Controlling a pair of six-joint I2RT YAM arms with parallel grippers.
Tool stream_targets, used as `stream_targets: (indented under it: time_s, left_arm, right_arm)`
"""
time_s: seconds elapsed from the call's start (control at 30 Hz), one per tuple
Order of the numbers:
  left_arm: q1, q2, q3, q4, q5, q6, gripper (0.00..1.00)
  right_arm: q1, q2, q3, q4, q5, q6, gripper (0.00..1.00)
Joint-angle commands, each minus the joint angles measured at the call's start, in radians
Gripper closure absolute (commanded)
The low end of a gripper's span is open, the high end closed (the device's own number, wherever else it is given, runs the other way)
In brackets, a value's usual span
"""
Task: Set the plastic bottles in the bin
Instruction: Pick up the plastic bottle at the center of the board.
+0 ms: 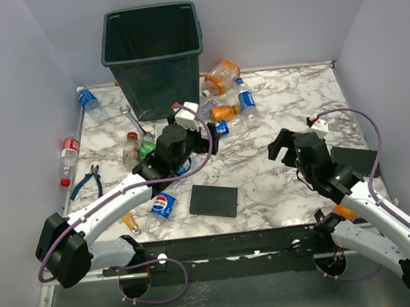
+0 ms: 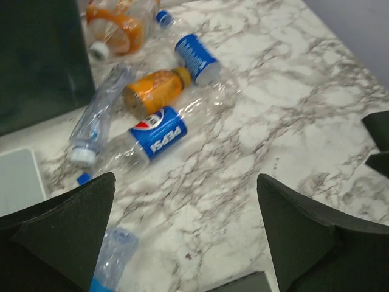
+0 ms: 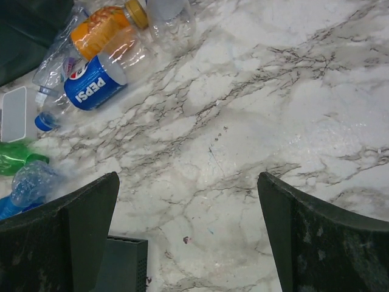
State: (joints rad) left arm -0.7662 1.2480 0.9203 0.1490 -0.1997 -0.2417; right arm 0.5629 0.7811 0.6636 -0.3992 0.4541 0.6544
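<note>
The dark green bin (image 1: 153, 55) stands at the back of the marble table. Plastic bottles lie to its right: a big orange-labelled one (image 1: 221, 76), a blue-labelled one (image 1: 245, 99), a small orange one (image 1: 224, 112) and a Pepsi one (image 2: 155, 137). More bottles lie at the left (image 1: 69, 148) and near the front (image 1: 164, 204). My left gripper (image 2: 185, 201) hovers open over bare marble, short of the Pepsi bottle. A clear bottle (image 2: 112, 255) lies by its left finger. My right gripper (image 3: 188, 201) is open above the table's middle, holding nothing.
A flat black plate (image 1: 214, 200) lies front centre, its corner showing under both grippers. A wrench (image 1: 135, 120) and blue-handled pliers (image 1: 88, 181) lie at the left. Another dark flat piece (image 1: 354, 159) sits under the right arm. White walls close in the table's sides.
</note>
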Motion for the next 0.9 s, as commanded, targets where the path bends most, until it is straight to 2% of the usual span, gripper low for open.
stream_targets:
  time_s: [0.0, 0.1, 0.23, 0.33, 0.43, 0.57, 0.73, 0.87]
  left_arm:
    - [-0.002, -0.114, -0.070, -0.086, -0.144, -0.027, 0.01]
    - [-0.001, -0.132, -0.088, -0.086, -0.175, -0.040, 0.01]
    - [-0.001, -0.130, -0.093, -0.096, -0.187, -0.072, 0.01]
    - [-0.001, -0.125, -0.101, -0.099, -0.160, -0.094, 0.01]
    - [-0.001, -0.117, -0.098, -0.104, -0.126, -0.100, 0.01]
    - [-0.001, -0.117, -0.104, -0.106, -0.113, -0.102, 0.01]
    - [-0.003, -0.120, -0.109, -0.107, -0.125, -0.087, 0.01]
    - [-0.006, -0.127, -0.113, -0.108, -0.137, -0.072, 0.01]
  right_arm:
    - [-0.004, 0.055, 0.011, -0.037, 0.064, 0.109, 0.00]
    - [-0.035, 0.112, 0.036, -0.066, 0.088, 0.133, 0.00]
    - [-0.143, 0.165, 0.026, -0.004, -0.011, 0.120, 0.00]
    - [-0.256, 0.220, 0.011, 0.148, -0.149, 0.057, 0.00]
    - [-0.287, 0.310, 0.016, 0.359, -0.233, -0.004, 0.00]
    - [-0.304, 0.530, 0.125, 0.546, -0.321, -0.047, 0.00]
    - [-0.325, 0.848, 0.324, 0.616, -0.368, -0.138, 0.00]
    - [-0.360, 1.007, 0.433, 0.645, -0.476, -0.161, 0.00]
